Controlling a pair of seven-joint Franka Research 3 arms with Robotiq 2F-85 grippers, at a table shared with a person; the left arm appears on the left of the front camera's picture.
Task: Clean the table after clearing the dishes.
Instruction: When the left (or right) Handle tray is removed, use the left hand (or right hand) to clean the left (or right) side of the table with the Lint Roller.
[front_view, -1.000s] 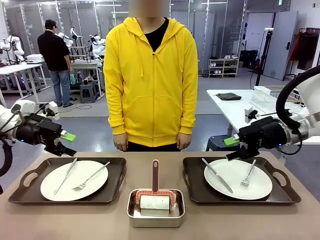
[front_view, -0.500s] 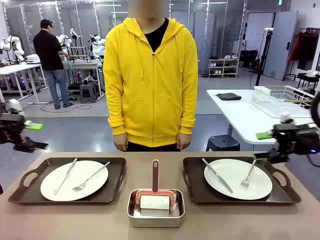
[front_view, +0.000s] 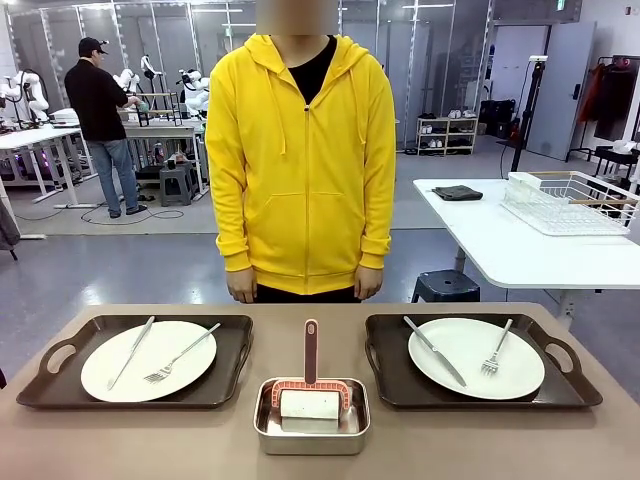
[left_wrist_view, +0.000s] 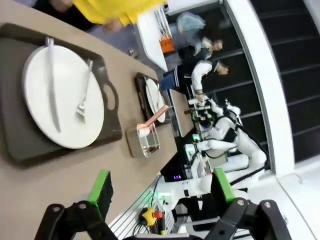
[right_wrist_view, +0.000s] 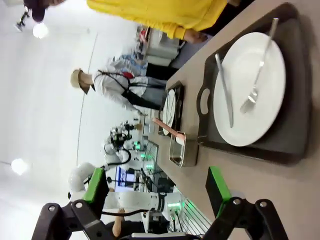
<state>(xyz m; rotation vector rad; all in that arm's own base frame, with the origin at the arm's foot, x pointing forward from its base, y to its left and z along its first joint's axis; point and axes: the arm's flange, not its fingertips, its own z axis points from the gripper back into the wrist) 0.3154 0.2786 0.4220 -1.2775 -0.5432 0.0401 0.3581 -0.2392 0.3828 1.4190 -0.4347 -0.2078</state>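
"Looking at the dishes, how did they lie?"

"Two round white plates sat on the large, matte tan-brown worktop (front_view: 150, 440), each on a dark brown rectangular tray with handles. The left tray (front_view: 60, 385) carried the left plate (front_view: 185, 378), with a silver knife (front_view: 132, 350) and a silver fork (front_view: 182, 353) laid slantwise across it, apart from each other. The right tray (front_view: 575, 385) carried the right plate (front_view: 500, 385), its knife (front_view: 435, 351) toward the middle and its fork (front_view: 495, 350) toward the outer side."

"And between the trays?"

"A small rectangular steel pan (front_view: 311, 435) stood near the worktop's near edge. It held a white roller (front_view: 311, 403) in a salmon-pink frame, the handle pointing to the far side."

"The room?"

"A person in a yellow zip hoodie (front_view: 300, 170) stood at the far side, arms down. Behind was a grey floor (front_view: 120, 270). A white table (front_view: 500, 245) at the right bore a white wire rack (front_view: 570, 200), and a dark stool (front_view: 440, 285) stood beside it."

"The end effectors?"

"The left end effector (left_wrist_view: 162, 186) had its green-padded fingers spread wide, gripping nothing, and looked along the worktop with the left tray nearest. The right end effector (right_wrist_view: 157, 187) was likewise spread and empty, with the right tray nearest."
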